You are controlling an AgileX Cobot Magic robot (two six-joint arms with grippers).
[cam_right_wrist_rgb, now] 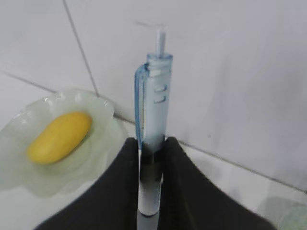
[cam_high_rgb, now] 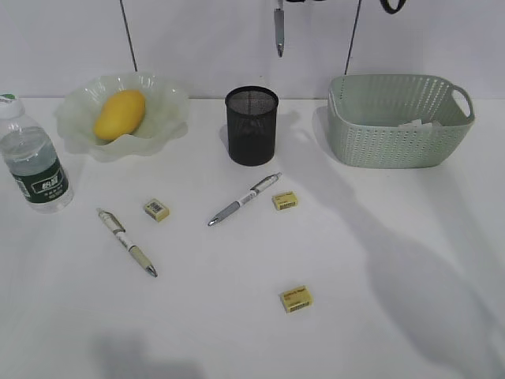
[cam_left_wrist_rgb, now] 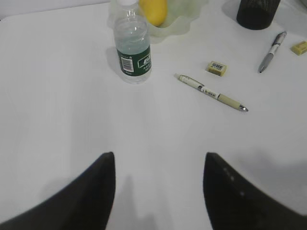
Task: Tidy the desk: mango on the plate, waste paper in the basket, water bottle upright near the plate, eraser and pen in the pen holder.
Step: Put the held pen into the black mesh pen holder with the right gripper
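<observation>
I see a pale blue translucent pen [cam_right_wrist_rgb: 153, 139] with a clip and a click button at its top, pinched upright between the dark fingers of my right gripper [cam_right_wrist_rgb: 152, 165]. In the exterior view the same pen [cam_high_rgb: 278, 30] hangs tip-down high above the black mesh pen holder [cam_high_rgb: 252, 125], well clear of its rim. My left gripper [cam_left_wrist_rgb: 158, 191] is spread open with nothing between its fingers, hovering over bare desk [cam_left_wrist_rgb: 62, 96], with the upright water bottle [cam_left_wrist_rgb: 132, 45] ahead of it. The mango [cam_high_rgb: 120, 114] lies on the green ruffled plate [cam_high_rgb: 170, 99]. Two more pens, a cream one [cam_high_rgb: 126, 241] and a grey one [cam_high_rgb: 245, 199], lie flat on the desk with three yellow erasers [cam_high_rgb: 156, 208] [cam_high_rgb: 285, 200] [cam_high_rgb: 296, 299] scattered around them. White paper [cam_high_rgb: 416, 123] shows inside the basket [cam_high_rgb: 394, 138].
</observation>
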